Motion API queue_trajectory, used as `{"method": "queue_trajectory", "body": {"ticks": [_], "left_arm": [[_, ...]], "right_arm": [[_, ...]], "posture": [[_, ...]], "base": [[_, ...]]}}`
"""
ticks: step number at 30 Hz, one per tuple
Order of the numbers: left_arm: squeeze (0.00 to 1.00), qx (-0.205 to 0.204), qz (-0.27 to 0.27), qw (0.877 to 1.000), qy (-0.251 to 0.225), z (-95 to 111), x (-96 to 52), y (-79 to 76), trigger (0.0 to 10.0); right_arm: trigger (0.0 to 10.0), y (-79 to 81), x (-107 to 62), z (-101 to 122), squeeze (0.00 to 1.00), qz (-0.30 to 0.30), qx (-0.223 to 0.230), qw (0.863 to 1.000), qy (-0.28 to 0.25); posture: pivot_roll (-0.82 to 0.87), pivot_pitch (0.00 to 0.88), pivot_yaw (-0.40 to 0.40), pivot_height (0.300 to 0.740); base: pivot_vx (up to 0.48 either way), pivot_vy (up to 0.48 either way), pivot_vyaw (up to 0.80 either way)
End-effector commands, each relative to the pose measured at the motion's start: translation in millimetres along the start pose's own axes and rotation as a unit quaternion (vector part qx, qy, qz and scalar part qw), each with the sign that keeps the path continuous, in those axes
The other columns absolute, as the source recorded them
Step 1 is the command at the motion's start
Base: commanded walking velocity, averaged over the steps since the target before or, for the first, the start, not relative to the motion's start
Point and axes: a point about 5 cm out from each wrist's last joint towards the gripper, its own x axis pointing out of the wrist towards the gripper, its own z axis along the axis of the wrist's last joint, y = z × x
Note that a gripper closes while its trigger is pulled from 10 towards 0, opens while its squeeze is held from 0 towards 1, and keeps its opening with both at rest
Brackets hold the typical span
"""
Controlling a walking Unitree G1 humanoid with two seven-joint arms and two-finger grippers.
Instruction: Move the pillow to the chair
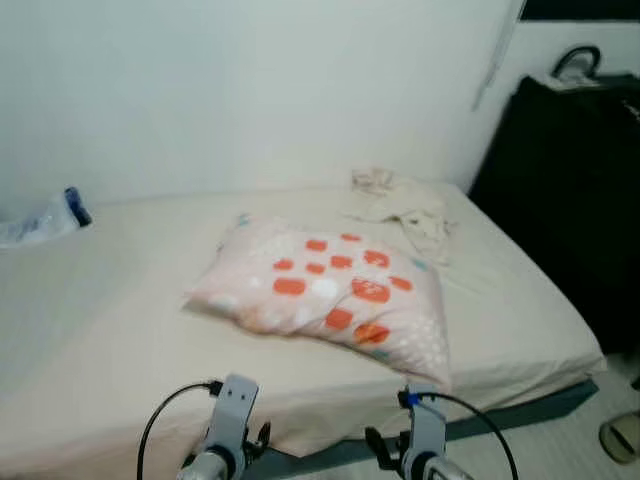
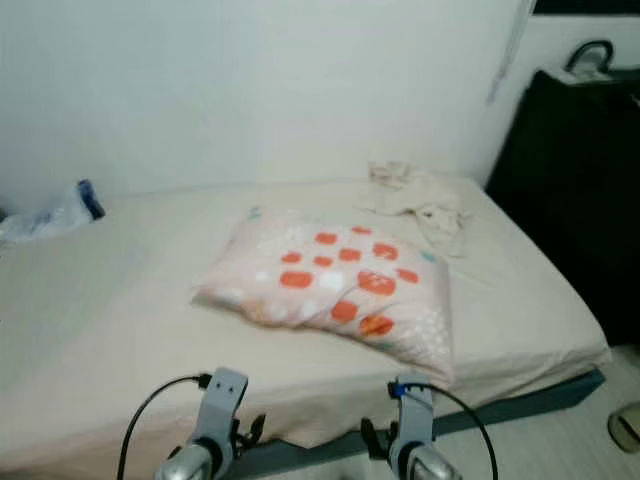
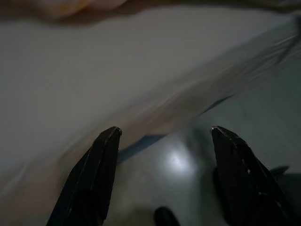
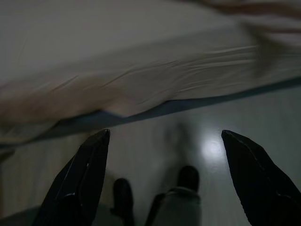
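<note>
A bed (image 1: pixel 120 340) with a cream sheet is seen against a white wall. The pillow (image 1: pixel 330 295) with orange spots is laid near its middle. The left gripper (image 3: pixel 164 136) and right gripper (image 4: pixel 164 141) are held low before the bed edge, fingers spread wide, nothing held.

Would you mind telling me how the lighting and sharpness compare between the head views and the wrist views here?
Left and right eye views: bright, slightly washed out and soft, with the pillow and bed mildly blurred. Left wrist view: dark, the sheet edge smeared, a dull glare patch on the floor. Right wrist view: also dim, a floor reflection, but the sheet folds read more clearly.
</note>
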Motion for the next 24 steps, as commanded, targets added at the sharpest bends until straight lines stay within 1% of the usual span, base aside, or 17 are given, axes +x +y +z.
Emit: {"method": "queue_trajectory", "body": {"ticks": [1, 11, 14, 20, 23, 24], "left_arm": [[0.0, 0.0, -0.008, 1.0, -0.003, 2.2, 1.7, -5.6, 10.0], [0.0, -0.005, -0.002, 1.0, -0.001, 0.3, 0.7, -4.4, 10.0], [0.0, -0.006, 0.016, 1.0, 0.004, 0.0, 1.2, -1.3, 10.0], [0.0, 0.001, 0.024, 1.0, 0.009, 0.3, 1.8, 1.0, 10.0], [0.0, 0.009, 0.039, 0.999, 0.01, 1.5, 2.0, 6.3, 10.0], [0.0, 0.009, 0.039, 0.999, 0.01, 1.5, 2.0, 6.3, 10.0]], "right_arm": [[10.0, -7.2, -1.9, 1.1, 0.0, -0.018, 0.017, 1.0, -0.01], [10.0, -7.8, -2.0, 1.4, 0.0, -0.017, 0.011, 1.0, -0.009], [10.0, -8.3, -2.1, 0.9, 0.0, -0.019, 0.014, 1.0, -0.007], [10.0, -14.3, -3.2, 1.6, 0.0, -0.029, 0.021, 0.999, -0.001], [10.0, -24.4, -5.0, 7.8, 0.0, -0.042, 0.03, 0.999, -0.01], [10.0, -24.4, -5.0, 7.8, 0.0, -0.042, 0.03, 0.999, -0.01]], "posture": [[0.02, 0.008, -0.02, 0.74], [0.02, 0.012, -0.019, 0.74], [0.02, 0.012, -0.02, 0.74], [0.01, 0.012, -0.02, 0.74], [0.01, 0.013, -0.018, 0.74], [0.01, 0.013, -0.018, 0.74]], "base": [[0.36, 0.0, -0.77], [0.357, 0.0, 0.0], [0.0, 0.0, 0.0], [0.0, 0.0, 0.0], [0.0, 0.0, 0.0], [0.0, 0.0, 0.0]]}}
